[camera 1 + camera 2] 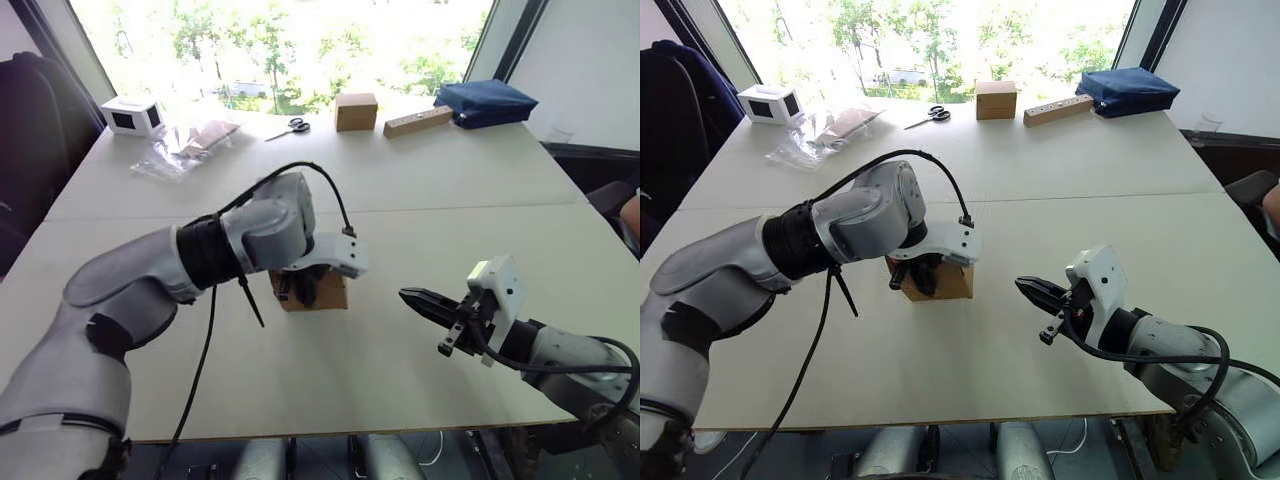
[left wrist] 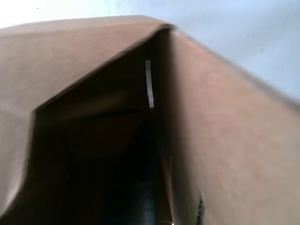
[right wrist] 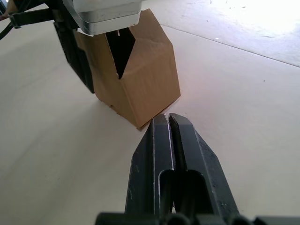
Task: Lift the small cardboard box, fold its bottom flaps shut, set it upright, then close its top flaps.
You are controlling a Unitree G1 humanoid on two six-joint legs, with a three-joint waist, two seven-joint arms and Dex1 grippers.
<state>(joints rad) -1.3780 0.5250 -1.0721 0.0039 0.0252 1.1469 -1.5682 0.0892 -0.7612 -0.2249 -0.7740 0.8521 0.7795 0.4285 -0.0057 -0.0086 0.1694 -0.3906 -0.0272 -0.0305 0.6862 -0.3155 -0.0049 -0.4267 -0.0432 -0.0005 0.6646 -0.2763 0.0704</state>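
Box: small cardboard box (image 1: pixel 318 290) at frame centre on the bench (image 1: pixel 450 200), top flaps (image 3: pixel 140 37) partly open.
Left gripper (image 1: pixel 925 275): directly over box, fingers' state hidden, nearer arm.
Right gripper (image 3: pixel 169 123): fingers pressed together, box lies just ahead.

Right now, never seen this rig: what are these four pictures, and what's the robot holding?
It is a humanoid robot with two arms, each ending in a gripper of two black fingers. Two pictures come from a stereo camera on its head, looking down over a pale table. The other two come from cameras on the wrists.

The left gripper is at the small cardboard box, which stands on the table near the middle; whether its fingers grip the box is hidden. Its wrist view looks close into the box's dark inside. The right gripper is shut, holds nothing, and points at the box from a short way off.

At the far edge lie another cardboard cube, a wooden block, scissors, a blue pouch, a plastic bag and a small white device.
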